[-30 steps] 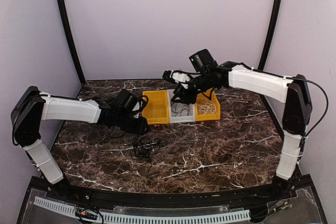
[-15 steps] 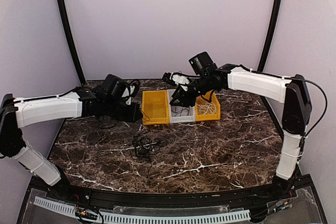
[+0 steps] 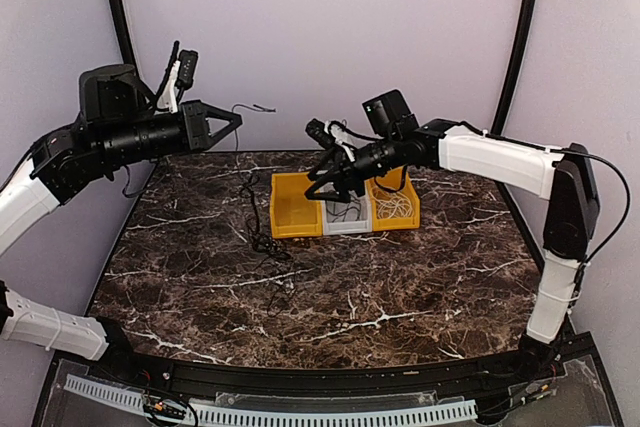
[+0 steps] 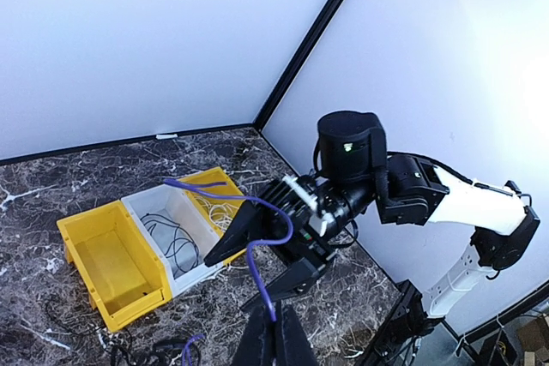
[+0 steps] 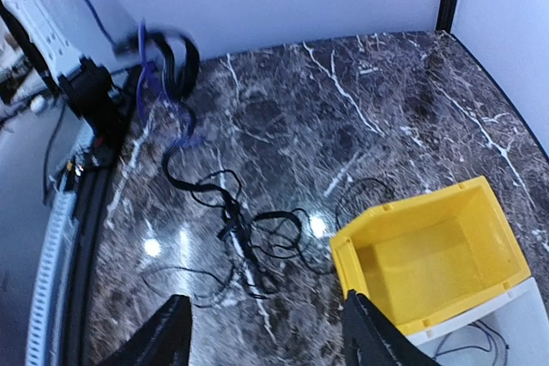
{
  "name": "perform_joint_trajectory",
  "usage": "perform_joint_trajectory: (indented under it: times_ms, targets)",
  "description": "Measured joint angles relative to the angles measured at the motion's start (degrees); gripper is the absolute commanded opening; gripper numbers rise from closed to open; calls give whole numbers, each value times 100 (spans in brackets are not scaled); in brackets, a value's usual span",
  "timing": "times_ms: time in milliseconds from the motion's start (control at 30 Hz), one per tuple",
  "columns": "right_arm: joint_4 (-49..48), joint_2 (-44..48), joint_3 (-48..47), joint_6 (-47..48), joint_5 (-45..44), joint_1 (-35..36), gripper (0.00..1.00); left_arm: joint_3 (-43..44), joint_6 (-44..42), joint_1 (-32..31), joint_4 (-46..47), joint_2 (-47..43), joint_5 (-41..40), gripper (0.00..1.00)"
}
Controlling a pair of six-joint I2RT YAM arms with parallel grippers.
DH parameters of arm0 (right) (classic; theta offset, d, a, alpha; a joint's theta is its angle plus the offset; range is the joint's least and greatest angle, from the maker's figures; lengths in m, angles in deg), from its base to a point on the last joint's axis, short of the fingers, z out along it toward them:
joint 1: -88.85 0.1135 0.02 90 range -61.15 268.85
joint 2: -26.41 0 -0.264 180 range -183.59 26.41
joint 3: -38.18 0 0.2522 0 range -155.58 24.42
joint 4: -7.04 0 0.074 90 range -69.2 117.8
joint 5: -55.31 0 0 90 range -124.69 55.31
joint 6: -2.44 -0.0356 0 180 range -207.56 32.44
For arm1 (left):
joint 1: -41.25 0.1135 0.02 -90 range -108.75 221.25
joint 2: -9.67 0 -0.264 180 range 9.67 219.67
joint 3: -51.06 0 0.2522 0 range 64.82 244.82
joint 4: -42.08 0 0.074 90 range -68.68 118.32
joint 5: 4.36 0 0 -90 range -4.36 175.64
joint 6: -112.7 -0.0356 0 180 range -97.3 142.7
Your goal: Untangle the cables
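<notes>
My left gripper (image 3: 236,119) is raised high at the back left and is shut on a thin black cable (image 3: 247,202). The cable's end pokes out past the fingertips, and the rest hangs down to a small heap on the table (image 3: 268,245). In the left wrist view the cable (image 4: 262,285) looks purplish and rises from my shut gripper (image 4: 276,336). My right gripper (image 3: 318,157) is open and empty above the bins. In the right wrist view it (image 5: 270,336) looks down on the black cable heap (image 5: 244,233). A second black cable (image 4: 167,237) lies in the white bin. The white cable (image 3: 396,205) lies in the right yellow bin.
Three bins stand in a row at the back middle: an empty yellow one (image 3: 292,217), a white one (image 3: 347,228) and a yellow one (image 3: 410,217). Purple walls and black corner posts (image 3: 128,57) close in the dark marble table (image 3: 420,287).
My left arm has swung from low over the table up and to the back left, drawing the black cable out of its heap. My right gripper has shifted slightly left.
</notes>
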Motion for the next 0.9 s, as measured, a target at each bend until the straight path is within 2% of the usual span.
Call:
perform_joint_trajectory:
  times_ms: [200,433,633,667,733,767,833,867,900]
  targets:
    - [-791,236,-63,-656,518,352,75,11,153,0,-101,11,74,0]
    - [-1443,-114,-33,-1086,573,997,79,9,393,-26,48,-13,114,0]
    - [-1805,-629,-44,-1495,409,1311,94,9,605,-55,293,-114,133,0]
    - [-1869,-708,-50,-1593,382,1335,91,9,647,-61,341,-136,138,0]
    - [-1993,-835,-74,-1786,391,1346,74,-24,732,-63,433,-188,142,0]
    - [-2046,-911,-129,-1869,415,1346,61,-66,782,-63,494,-236,142,0]
    - [-2155,-1075,-304,-2022,470,1349,25,-164,870,-63,570,-350,140,0]
    - [-2223,-1123,-339,-2065,492,1349,10,-201,907,-63,579,-407,133,0]
    - [-2284,-1150,-343,-2129,522,1349,0,-223,929,-63,586,-448,120,0]
